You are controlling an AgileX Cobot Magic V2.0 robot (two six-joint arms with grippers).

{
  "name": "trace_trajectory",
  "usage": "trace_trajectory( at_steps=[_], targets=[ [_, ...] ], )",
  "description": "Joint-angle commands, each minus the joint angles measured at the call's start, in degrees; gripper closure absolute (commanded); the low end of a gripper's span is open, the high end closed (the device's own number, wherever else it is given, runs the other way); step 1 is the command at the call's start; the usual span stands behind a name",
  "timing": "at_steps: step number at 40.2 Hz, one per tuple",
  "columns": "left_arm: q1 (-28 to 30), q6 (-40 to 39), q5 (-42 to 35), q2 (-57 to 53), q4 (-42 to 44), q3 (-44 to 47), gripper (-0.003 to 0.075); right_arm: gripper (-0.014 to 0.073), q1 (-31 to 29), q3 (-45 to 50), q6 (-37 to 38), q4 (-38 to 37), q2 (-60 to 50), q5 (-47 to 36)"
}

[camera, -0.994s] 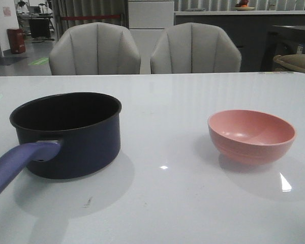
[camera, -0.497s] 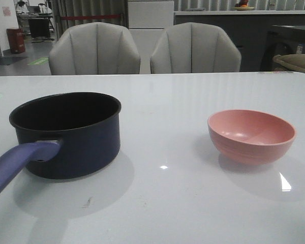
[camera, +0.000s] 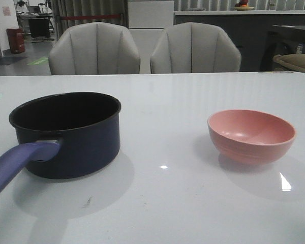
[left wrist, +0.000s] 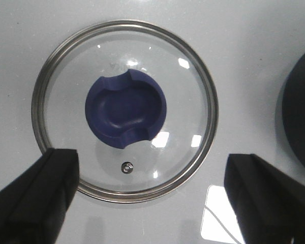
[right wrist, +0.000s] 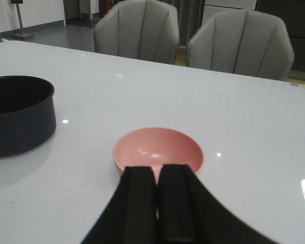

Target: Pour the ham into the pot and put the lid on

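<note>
Pot (camera: 66, 133) stands uncovered on the counter (camera: 162, 203), handle toward the robot; bowl (camera: 251, 134) well apart to its right. No ham is seen in pot or bowl, though the bowl's near inner wall is hidden. Lid (left wrist: 124, 109) lies flat on the counter, knob (left wrist: 126, 109) up, directly below the left hand (left wrist: 150, 195), which is spread wide and empty. Right hand (right wrist: 157, 203) is pressed together, holding nothing, just short of the bowl. For the lid step, the knob should be centred between the fingers before descent, and gripped across its unnotched sides.
</note>
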Motion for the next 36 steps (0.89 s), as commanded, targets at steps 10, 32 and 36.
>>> trace_trajectory(
  at_steps=[10,32,36],
  targets=[
    [0.6,-1.0,3.0,7.4,-0.3,-8.2,0.0113,0.0444,0.0,-1.6,-0.2,0.2,0.5,-4.8],
    [0.8,-1.1,5.8,14.6,2.3,-12.6,0.0111,0.0444,0.0,-1.6,-0.2,0.2,0.5,-4.8],
    [0.8,-1.1,5.3,15.0,2.1,-12.6,0.0111,0.0444,0.0,-1.6,-0.2,0.2,0.5,-4.8]
  ],
)
